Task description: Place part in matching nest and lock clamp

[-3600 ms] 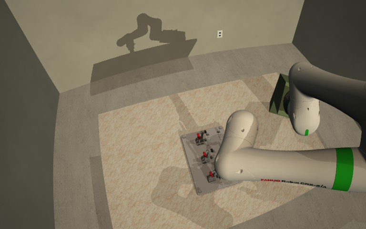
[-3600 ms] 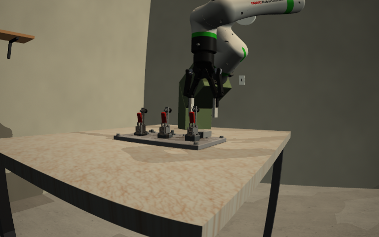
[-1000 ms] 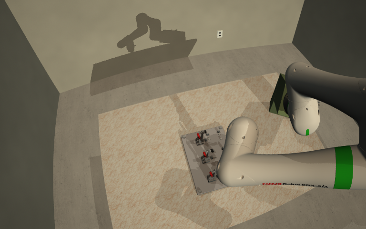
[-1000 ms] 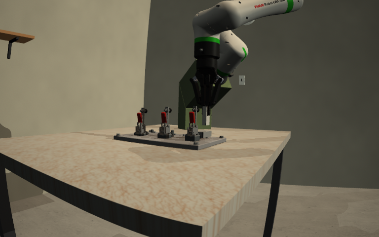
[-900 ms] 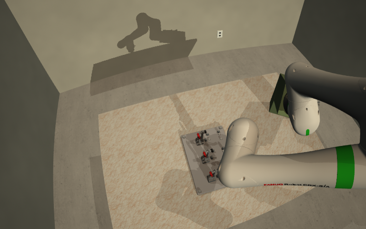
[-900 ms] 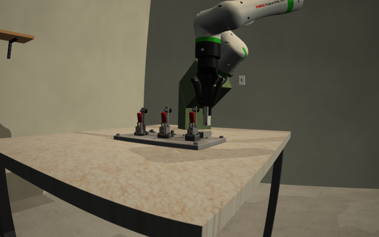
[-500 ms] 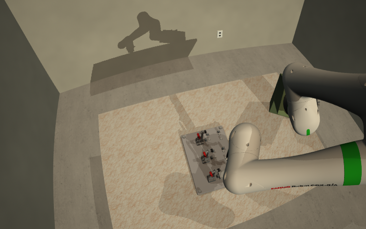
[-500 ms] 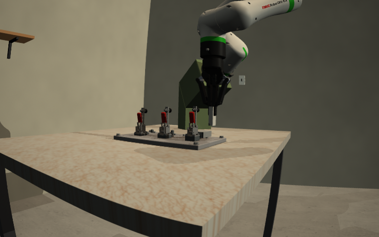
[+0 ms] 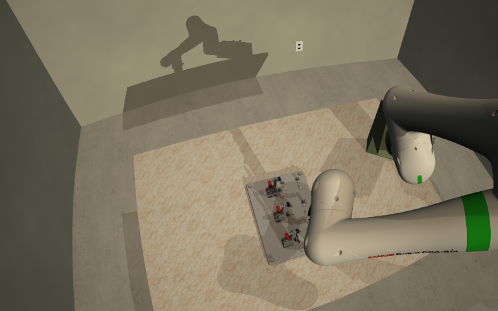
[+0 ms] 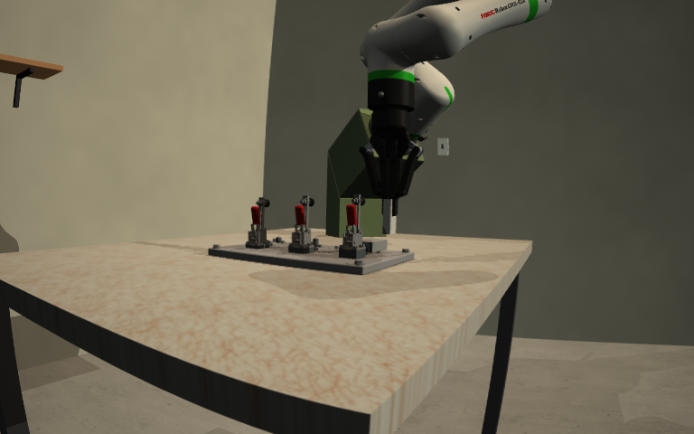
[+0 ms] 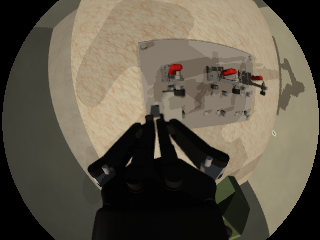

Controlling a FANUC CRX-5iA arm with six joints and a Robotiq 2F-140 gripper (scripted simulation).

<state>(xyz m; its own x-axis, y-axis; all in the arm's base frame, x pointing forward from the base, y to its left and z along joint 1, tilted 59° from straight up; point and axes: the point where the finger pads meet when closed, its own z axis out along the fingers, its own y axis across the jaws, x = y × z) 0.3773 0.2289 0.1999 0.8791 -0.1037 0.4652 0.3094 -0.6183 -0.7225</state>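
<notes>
A pale desk [image 9: 176, 183] [image 10: 204, 316] [image 11: 115, 110], mottled like stone, bears a flat, smooth grey metal plate [image 9: 259, 219] [image 10: 286, 261] [image 11: 195, 50]. Seen from outside, the plate lies towards the desk's far edge, where a faceted green stand [image 9: 375, 140] [image 10: 342, 174] [image 11: 240, 205] rises. Its bolted corners presumably keep it from shifting.

On it stand three metal clamps, their bars raised and black tips held high, leaving room beneath. Their rounded, glossy handles are red: the near handle [image 9: 287, 236] [image 10: 351, 215] [image 11: 174, 69] is closest to the desk's right corner, then come the middle handle [image 9: 278, 209] [image 10: 299, 214] [image 11: 229, 72] and the far handle [image 9: 270, 184] [image 10: 256, 214] [image 11: 257, 78].

The task's grey block [image 10: 377, 246] [image 11: 173, 105], plain and square-edged, lies at the near clamp's nest. Whether it is fully flat and snug cannot be told; the arm hides it from above.

The black gripper [image 10: 389, 213] [image 11: 155, 111] points down above the block's side of the plate, jaws fully closed on nothing. Closed fingers would suit nudging the block or pushing a handle. The near clamp is unlocked, so closing it seems to remain, once the block is seated.

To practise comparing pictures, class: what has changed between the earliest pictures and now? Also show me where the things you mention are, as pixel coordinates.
The hand [image 10: 390, 211] [image 11: 155, 111] has moved right and down in the exterior view, and its spread fingers have shut together on nothing. Nothing was visibly taken hold of or let go. The three red-handled clamps [image 9: 278, 210] [image 10: 299, 215] [image 11: 228, 72] and the grey part [image 10: 377, 246] [image 11: 173, 106] stayed put.
</notes>
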